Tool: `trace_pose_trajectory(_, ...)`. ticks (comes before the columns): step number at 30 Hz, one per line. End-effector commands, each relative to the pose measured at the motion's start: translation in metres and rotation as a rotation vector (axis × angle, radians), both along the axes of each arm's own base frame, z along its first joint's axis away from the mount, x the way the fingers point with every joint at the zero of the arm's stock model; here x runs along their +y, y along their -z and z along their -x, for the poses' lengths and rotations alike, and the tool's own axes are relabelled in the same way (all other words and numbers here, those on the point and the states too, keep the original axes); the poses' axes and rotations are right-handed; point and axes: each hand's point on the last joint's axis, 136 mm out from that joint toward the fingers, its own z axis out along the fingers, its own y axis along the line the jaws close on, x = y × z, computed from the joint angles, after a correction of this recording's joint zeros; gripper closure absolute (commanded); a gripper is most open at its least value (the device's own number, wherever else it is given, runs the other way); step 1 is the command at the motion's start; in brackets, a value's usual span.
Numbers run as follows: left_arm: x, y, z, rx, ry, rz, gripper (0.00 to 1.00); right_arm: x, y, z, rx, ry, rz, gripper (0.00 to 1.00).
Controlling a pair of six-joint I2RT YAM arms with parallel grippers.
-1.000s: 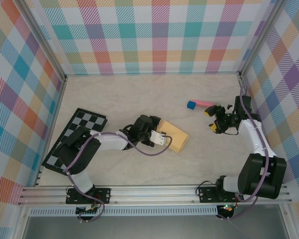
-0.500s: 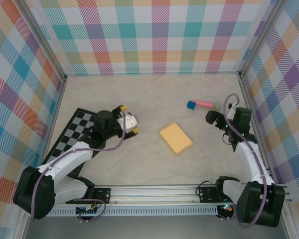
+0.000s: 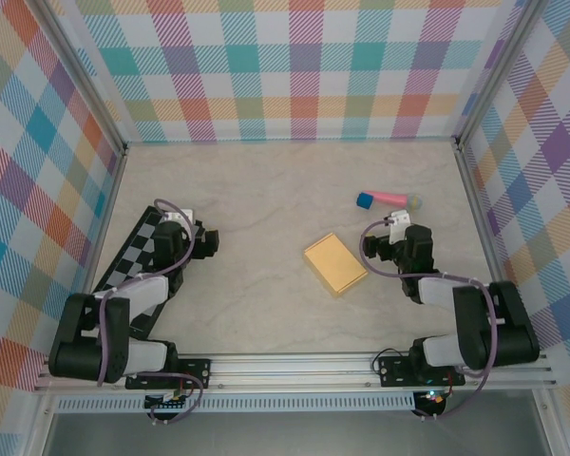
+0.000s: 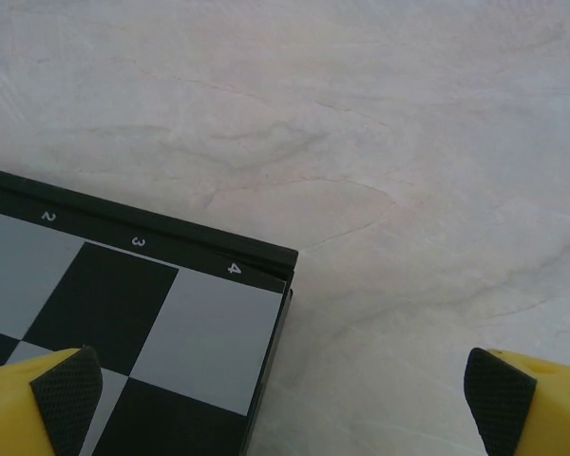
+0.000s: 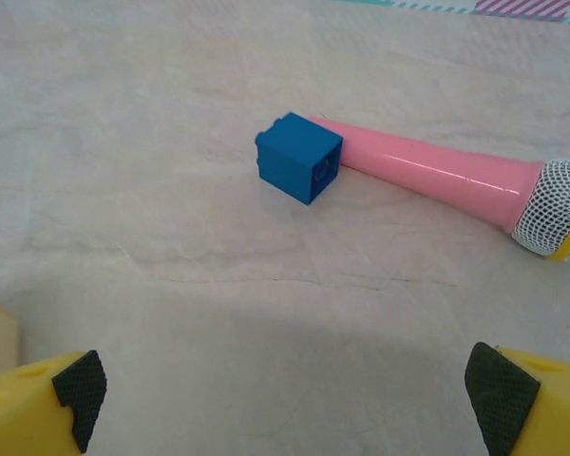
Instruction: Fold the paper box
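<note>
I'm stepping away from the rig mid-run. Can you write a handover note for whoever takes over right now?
Left gripper: open, empty, over a corner of the checkered board.
Right gripper: open, empty, facing the pink stick, right of the paper box.
Box: lies flat mid-table as a closed rectangle, nothing touching it.
Done: folding looks complete.
Left: probably only checking the flaps; the tuck cannot be seen.
</note>
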Motion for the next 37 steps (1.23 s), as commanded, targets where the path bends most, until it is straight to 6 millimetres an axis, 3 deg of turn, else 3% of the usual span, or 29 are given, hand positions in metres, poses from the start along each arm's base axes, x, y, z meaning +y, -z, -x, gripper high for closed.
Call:
trace_pose_trajectory(1, 0.005, -0.019, -0.021, -0.147, -0.03, 0.021, 0.0, -0.018, -0.033, -0.024, -0.158, 0.085, -0.043, 0.0)
trace_pose_trajectory(6, 0.008, 0.004, -0.029, -0.148, -0.026, 0.043, 0.0, -0.03, -0.021, -0.034, -0.132, 0.136, -0.077, 0.0)
trace_pose_trajectory(9, 0.01, 0.008, -0.033, -0.103, -0.036, 0.04, 0.0, -0.06, -0.016, -0.036, -0.099, 0.306, -0.1, 0.0)
trace_pose_trajectory(23, 0.013, 0.008, -0.033, -0.097, -0.056, 0.034, 0.0, -0.058, -0.017, -0.037, -0.091, 0.288, -0.103, 0.0)
trace_pose_trajectory(28, 0.013, 0.008, -0.033, -0.099, -0.056, 0.033, 0.0, -0.044, -0.015, -0.04, -0.066, 0.198, -0.107, 0.0)
trace_pose_trajectory(37, 0.013, 0.008, -0.033, -0.097, -0.056, 0.035, 0.0, -0.043, -0.015, -0.04, -0.067, 0.188, -0.113, 0.0)
